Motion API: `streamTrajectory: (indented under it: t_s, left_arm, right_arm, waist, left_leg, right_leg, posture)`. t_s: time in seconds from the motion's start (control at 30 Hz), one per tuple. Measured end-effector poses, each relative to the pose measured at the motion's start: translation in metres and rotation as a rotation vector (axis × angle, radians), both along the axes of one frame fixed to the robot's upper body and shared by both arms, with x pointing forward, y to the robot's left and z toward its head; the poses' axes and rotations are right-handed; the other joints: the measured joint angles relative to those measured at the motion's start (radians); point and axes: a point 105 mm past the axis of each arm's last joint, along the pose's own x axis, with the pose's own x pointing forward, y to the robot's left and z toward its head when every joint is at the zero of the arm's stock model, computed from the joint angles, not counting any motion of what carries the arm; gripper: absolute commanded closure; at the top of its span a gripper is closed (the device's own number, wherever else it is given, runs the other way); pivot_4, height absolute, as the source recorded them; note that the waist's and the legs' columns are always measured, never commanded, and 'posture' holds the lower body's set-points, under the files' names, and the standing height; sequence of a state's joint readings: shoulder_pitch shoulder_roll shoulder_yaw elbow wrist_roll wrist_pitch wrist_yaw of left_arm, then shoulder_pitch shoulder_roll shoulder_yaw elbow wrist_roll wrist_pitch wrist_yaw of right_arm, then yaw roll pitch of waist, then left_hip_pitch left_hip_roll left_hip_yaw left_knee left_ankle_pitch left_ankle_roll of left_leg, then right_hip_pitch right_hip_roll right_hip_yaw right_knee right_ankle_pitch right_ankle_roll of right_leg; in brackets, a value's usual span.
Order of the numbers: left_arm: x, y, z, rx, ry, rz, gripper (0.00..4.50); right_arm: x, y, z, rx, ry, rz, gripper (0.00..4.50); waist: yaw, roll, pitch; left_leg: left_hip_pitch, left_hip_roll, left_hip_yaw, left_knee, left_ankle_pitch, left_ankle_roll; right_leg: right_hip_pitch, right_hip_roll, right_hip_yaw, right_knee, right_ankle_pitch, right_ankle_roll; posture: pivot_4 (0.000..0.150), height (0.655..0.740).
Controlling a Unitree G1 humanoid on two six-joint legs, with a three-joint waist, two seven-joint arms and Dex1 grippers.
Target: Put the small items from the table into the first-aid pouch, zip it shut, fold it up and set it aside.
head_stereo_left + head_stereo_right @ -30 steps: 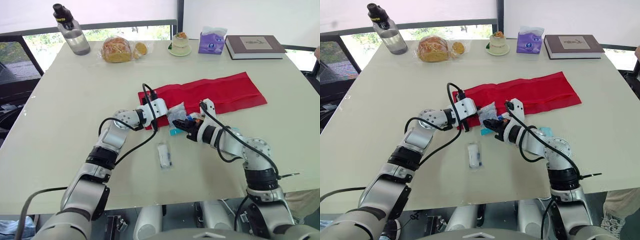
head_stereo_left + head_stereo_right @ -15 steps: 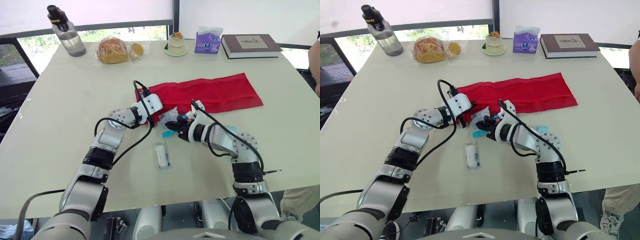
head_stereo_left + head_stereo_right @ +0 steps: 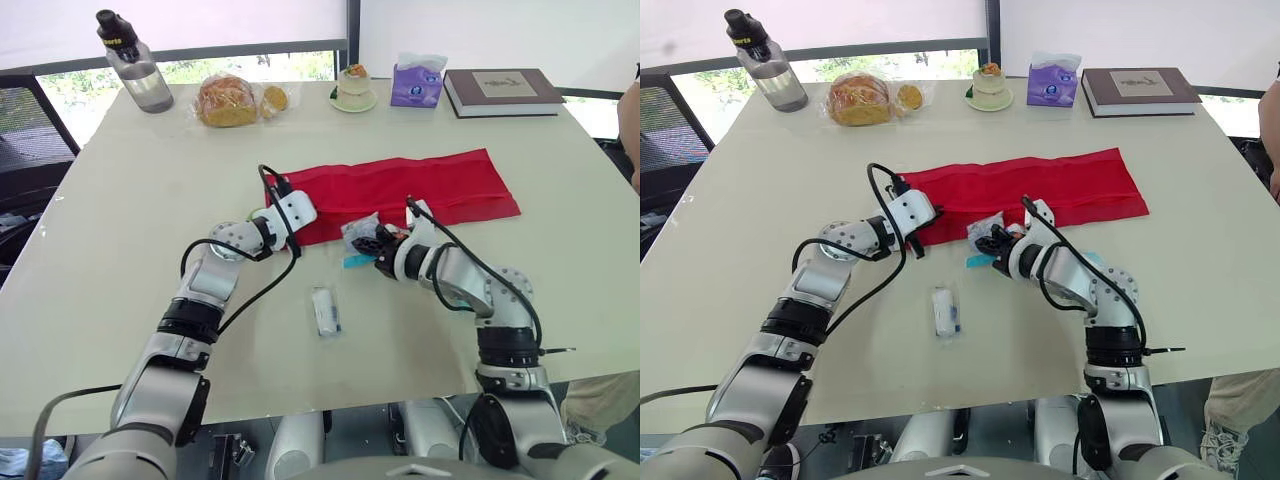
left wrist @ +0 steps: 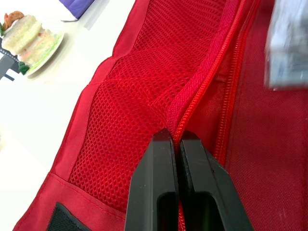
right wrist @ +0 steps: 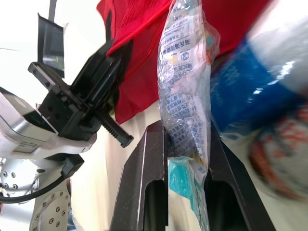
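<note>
**Red pouch pinched at one end, packet gripped beside it**

The red pouch (image 3: pixel 400 185) lies flat and unfolded on the tabletop (image 3: pixel 120 200). The left fingers (image 4: pixel 155 178) are closed on its zipper edge, at the end nearest them. The right fingers (image 5: pixel 144 183) grip a clear plastic packet (image 5: pixel 185 72) between them, near the left fingers, at the pouch's front edge. A small white packet (image 3: pixel 325 311) lies apart from both sets of fingers.
</note>
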State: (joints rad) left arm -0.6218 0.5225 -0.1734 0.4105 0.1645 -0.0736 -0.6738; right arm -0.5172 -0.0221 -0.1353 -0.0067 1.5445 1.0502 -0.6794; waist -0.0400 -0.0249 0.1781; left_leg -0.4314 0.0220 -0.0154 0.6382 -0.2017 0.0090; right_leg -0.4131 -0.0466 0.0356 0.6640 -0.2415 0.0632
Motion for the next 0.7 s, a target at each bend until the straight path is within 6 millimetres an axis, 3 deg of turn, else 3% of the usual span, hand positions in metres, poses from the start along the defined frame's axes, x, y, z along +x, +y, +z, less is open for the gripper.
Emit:
streamTrajectory:
  t_s: [0.17, 0.33, 0.7]
  left_arm:
    - [0.000, 0.001, 0.001, -0.002, -0.003, 0.004, 4.39]
    - [0.001, 0.002, 0.002, -0.004, 0.001, 0.008, 4.39]
    - [-0.004, 0.022, 0.011, -0.022, -0.002, 0.060, 4.39]
  right_arm:
    - [-0.001, -0.004, 0.007, 0.017, -0.030, 0.014, 4.35]
    - [-0.013, 0.021, 0.023, 0.049, -0.092, 0.124, 4.35]
    - [-0.013, 0.060, 0.003, -0.046, -0.103, 0.206, 4.35]
  waist:
    - [-0.001, 0.000, 0.000]
    - [-0.004, 0.000, 0.000]
    - [-0.003, 0.000, 0.000]
  left_leg:
    - [0.000, 0.000, 0.000, 0.000, 0.000, 0.000]
    - [0.000, 0.000, 0.000, 0.000, 0.000, 0.000]
    - [0.000, 0.000, 0.000, 0.000, 0.000, 0.000]
  right_leg:
    - [0.000, 0.000, 0.000, 0.000, 0.000, 0.000]
    - [0.000, 0.000, 0.000, 0.000, 0.000, 0.000]
    - [-0.001, 0.000, 0.000, 0.000, 0.000, 0.000]
  posture:
    - [0.150, 0.7400]
    - [0.150, 0.7400]
    - [0.150, 0.7400]
